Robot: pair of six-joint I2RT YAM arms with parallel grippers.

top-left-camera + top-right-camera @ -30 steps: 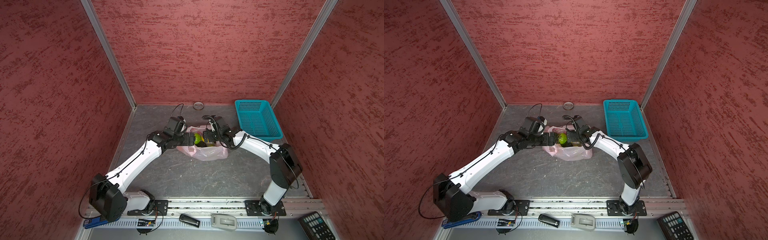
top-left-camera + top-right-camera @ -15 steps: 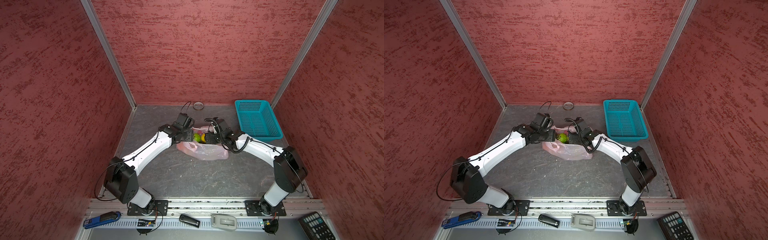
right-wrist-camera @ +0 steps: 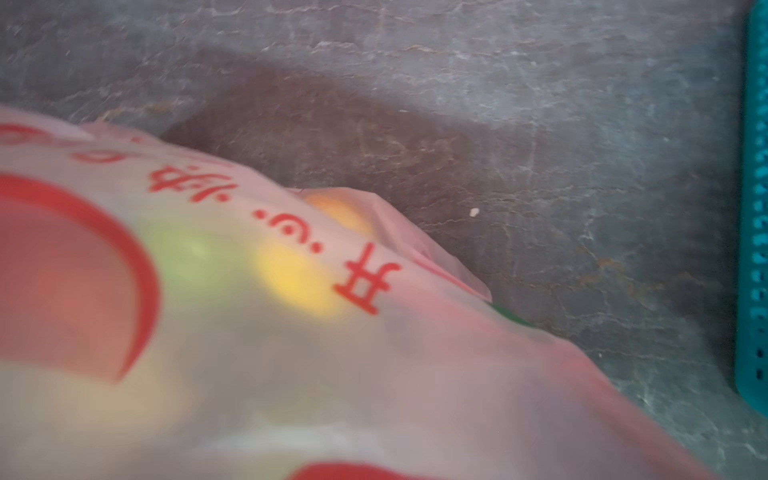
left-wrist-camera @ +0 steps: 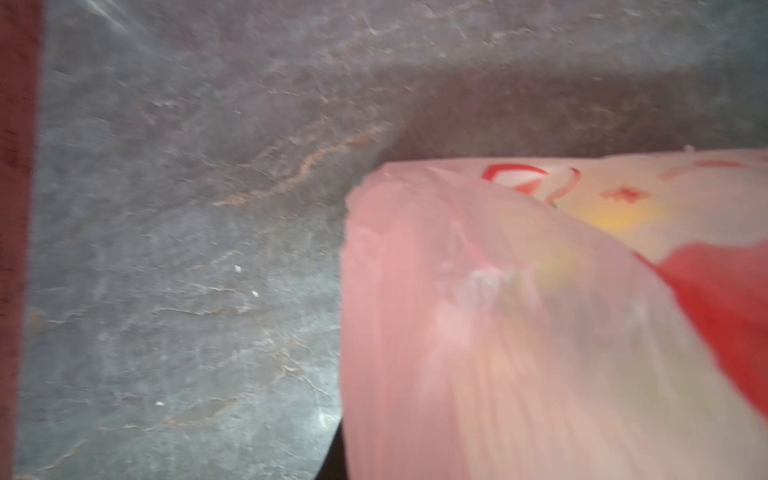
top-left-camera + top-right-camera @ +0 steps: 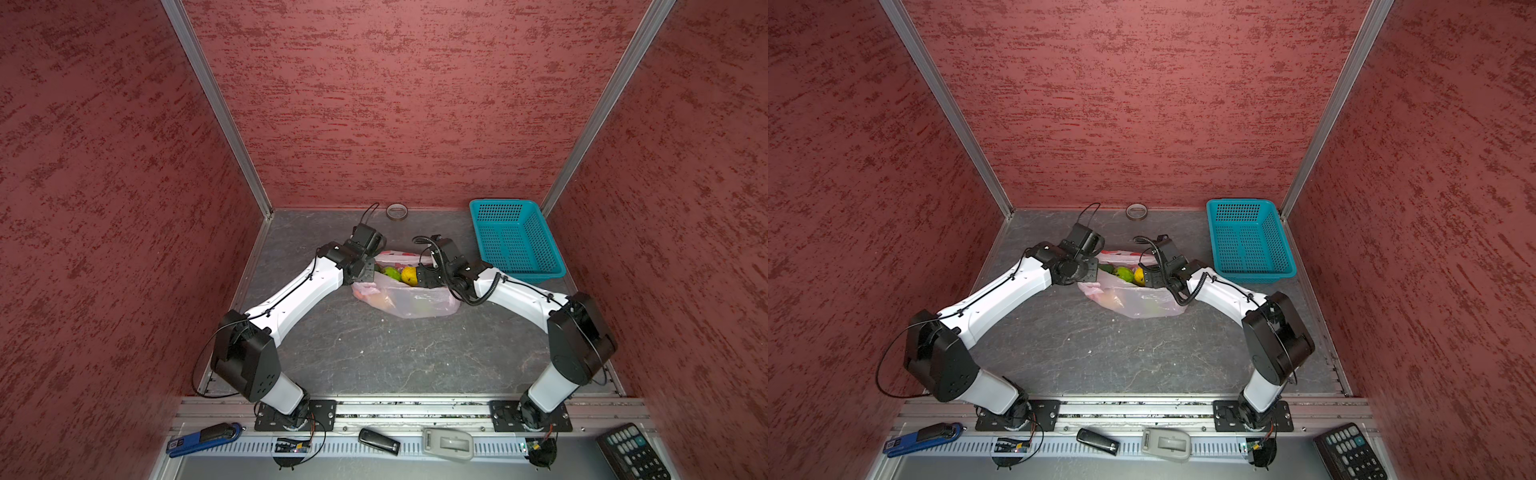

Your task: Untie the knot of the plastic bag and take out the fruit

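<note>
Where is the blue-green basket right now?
In both top views the teal basket sits at the far right corner of the table, to the right of the plastic bag.

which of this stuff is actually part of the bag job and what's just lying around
Job in hand: plastic bag; green fruit and yellow fruit showing at its mouth.

Lying about: teal basket; tape roll; blue tool; small black gadget; grey device; black keypad.
</note>
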